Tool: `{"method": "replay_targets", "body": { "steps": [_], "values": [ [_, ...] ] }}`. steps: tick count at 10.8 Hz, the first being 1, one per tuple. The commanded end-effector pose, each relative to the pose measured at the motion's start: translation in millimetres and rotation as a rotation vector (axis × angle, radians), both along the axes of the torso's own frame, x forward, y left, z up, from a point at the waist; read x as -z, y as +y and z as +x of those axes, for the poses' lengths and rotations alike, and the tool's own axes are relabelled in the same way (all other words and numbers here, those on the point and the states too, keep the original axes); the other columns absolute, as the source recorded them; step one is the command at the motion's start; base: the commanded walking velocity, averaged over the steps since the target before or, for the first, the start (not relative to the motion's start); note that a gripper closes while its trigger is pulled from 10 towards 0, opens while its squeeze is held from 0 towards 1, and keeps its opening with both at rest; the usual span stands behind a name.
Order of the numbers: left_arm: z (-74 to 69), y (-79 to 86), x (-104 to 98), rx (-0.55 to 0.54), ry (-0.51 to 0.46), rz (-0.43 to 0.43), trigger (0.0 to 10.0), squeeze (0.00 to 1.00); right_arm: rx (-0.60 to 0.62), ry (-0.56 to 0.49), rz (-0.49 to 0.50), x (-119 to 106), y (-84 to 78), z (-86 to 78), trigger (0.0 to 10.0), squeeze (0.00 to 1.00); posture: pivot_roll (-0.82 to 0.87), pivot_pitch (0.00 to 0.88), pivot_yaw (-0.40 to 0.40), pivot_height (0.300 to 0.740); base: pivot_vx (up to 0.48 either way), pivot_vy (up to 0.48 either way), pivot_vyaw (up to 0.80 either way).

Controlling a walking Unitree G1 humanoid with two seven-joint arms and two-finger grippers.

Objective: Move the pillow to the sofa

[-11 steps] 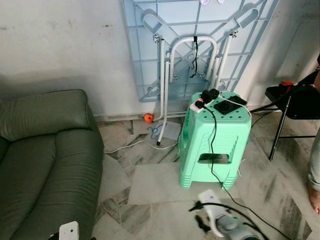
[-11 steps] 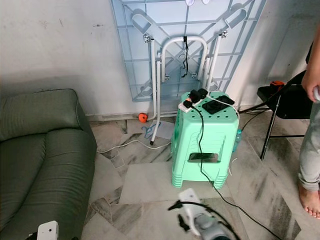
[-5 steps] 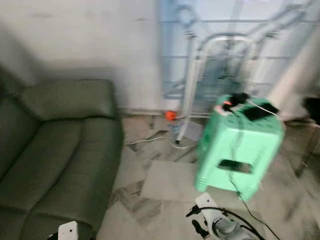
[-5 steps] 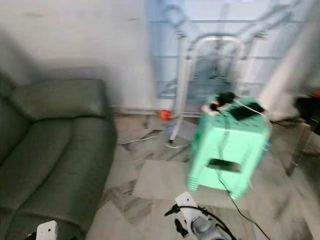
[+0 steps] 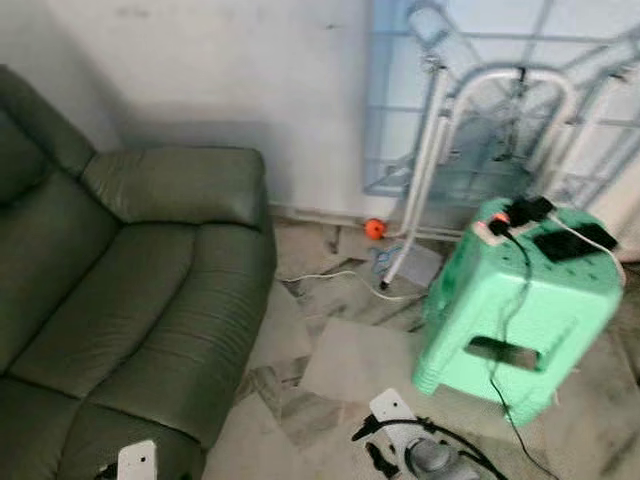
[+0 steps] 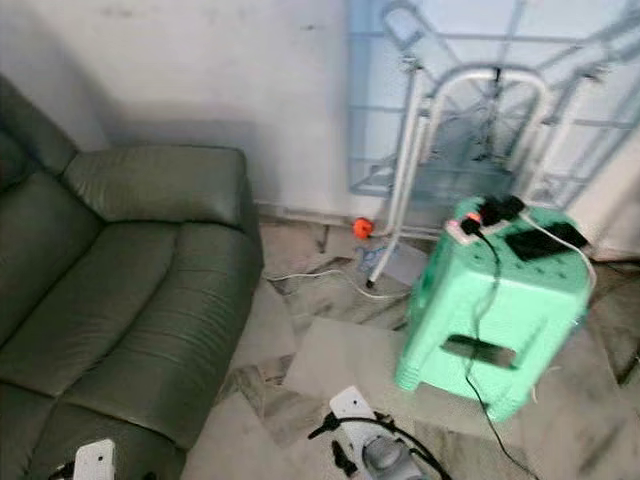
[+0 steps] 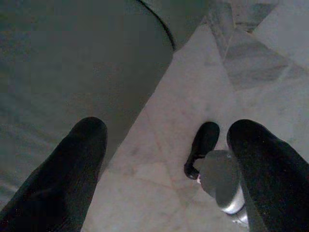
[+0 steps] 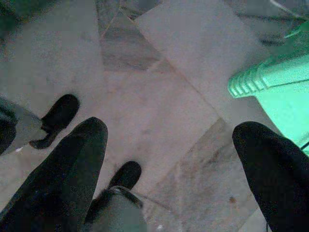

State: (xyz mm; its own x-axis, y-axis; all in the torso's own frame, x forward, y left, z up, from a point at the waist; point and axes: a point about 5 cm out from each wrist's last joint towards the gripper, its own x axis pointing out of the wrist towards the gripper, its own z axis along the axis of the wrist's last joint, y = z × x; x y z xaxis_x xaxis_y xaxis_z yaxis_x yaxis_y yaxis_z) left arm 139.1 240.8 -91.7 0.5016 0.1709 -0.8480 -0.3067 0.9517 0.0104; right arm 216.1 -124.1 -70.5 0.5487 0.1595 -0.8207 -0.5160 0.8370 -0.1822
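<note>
**Colleague:** Where was the pillow at that point?

**Operator:** I couldn't tell. Neither gripper had it. The left gripper [image 7: 169, 145] hung low beside the sofa [image 5: 130, 300], its fingers spread wide with nothing between them. The right gripper [image 8: 171, 140] hung over the marble floor [image 5: 350, 360] near the green stool [image 5: 520, 300], equally open and empty.

**Colleague:** Why were the arms down like that?

**Operator:** My guess was that I was looking around, not reaching, so low arms kept them clear of the furniture. The sofa sat to my left, against the wall.

**Colleague:** Any hazards?

**Operator:** The stool carried a power strip [image 5: 510, 215] with a cable [image 5: 505, 350] trailing down to the floor near my right side. I judged that worth walking around.
</note>
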Motion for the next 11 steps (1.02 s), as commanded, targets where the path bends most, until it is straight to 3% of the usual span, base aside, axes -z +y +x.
{"method": "replay_targets", "body": {
  "steps": [1,3,6,11],
  "values": [
    [1.2,0.7,-0.5,0.013,0.003,0.007,10.0,0.00,-0.006,0.012,-0.003,2.0,1.9,-3.5,10.0,0.00,-0.07,0.000,0.064,0.740,0.000,0.000,0.80],
    [1.8,2.0,-1.2,-0.004,-0.007,0.009,10.0,0.00,-0.017,0.010,0.009,2.1,16.4,-5.1,10.0,0.00,-0.08,0.000,0.066,0.740,0.000,0.000,0.80],
    [-4.7,14.9,-2.4,-0.133,-0.015,0.013,10.0,0.00,-0.030,0.009,0.021,1.2,32.4,-6.4,10.0,0.00,-0.08,0.000,0.058,0.740,0.000,0.000,0.80],
    [1.0,14.1,-4.5,-0.104,-0.036,0.021,10.0,0.00,-0.019,0.009,0.011,1.1,21.0,-4.0,10.0,0.00,-0.08,0.000,0.057,0.740,0.000,0.000,0.80]
  ]
}}
